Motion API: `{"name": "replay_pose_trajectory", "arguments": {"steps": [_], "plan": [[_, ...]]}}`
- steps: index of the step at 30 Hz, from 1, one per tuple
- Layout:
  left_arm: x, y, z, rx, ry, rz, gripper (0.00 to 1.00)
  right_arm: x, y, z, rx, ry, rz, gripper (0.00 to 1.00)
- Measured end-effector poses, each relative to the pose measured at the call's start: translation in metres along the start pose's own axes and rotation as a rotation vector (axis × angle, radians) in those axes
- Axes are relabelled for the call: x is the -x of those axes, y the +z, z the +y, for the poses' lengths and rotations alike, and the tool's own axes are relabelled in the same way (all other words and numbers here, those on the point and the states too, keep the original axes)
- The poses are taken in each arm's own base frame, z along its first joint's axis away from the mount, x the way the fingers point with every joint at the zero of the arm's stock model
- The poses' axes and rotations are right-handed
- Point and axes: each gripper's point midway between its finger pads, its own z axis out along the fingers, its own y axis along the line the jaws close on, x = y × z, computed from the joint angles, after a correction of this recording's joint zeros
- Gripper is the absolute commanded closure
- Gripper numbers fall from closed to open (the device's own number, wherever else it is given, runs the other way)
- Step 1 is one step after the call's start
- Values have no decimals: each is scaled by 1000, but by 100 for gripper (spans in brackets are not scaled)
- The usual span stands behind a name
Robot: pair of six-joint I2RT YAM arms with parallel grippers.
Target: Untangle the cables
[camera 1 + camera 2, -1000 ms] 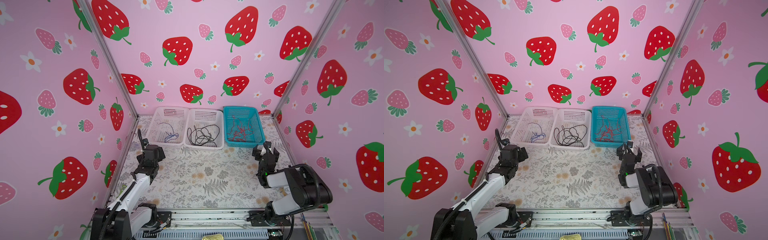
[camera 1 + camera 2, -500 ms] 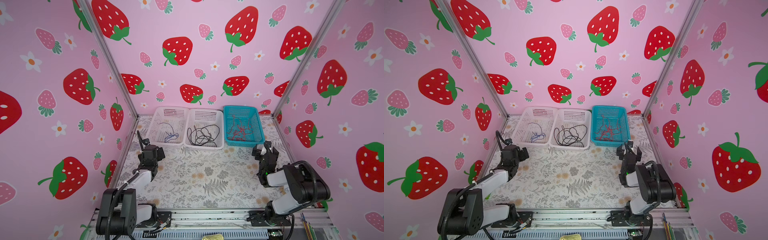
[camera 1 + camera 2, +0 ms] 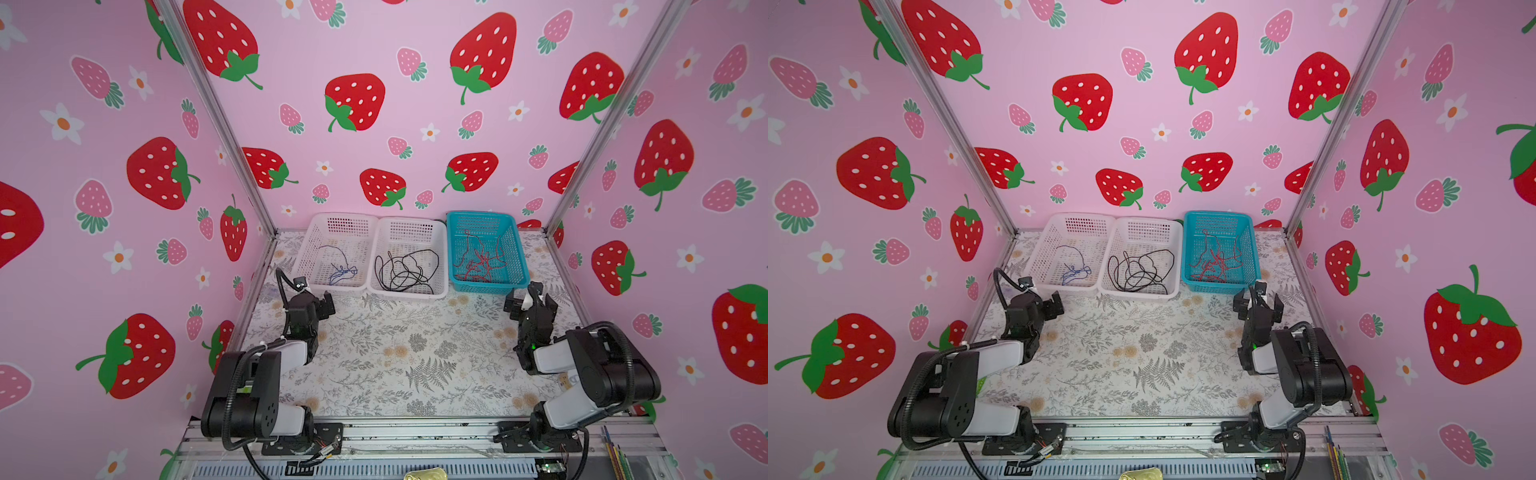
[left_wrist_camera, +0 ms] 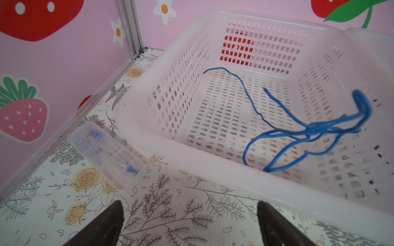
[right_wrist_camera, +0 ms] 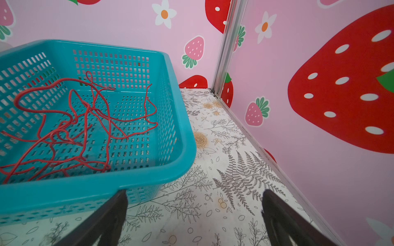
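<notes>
Cables [image 3: 1138, 270], thin blue wires [image 3: 343, 270], black wires [image 3: 405, 272], red wires [image 3: 480, 262], lie sorted; my left gripper [image 3: 320, 305] and right gripper [image 3: 531, 300], just withdrawn, gape empty: task seemingly done.

Blue cables [image 4: 315, 128] blurred (near loop)

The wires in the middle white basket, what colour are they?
Black. The thin black wires show best in a top view.

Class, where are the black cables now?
In both top views the black cables lie in the middle white basket, between the left white basket and teal basket.
</notes>
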Motion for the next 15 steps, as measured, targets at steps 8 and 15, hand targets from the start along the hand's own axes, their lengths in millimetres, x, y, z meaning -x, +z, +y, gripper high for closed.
{"name": "replay_pose_trajectory", "arguments": {"steps": [8, 15], "plan": [[-17, 10, -3, -19, 21, 20, 1, 0, 0, 0, 1, 0, 0, 1], [-3, 15, -9, -16, 32, -1, 1, 0, 0, 0, 1, 0, 0, 1]]}}
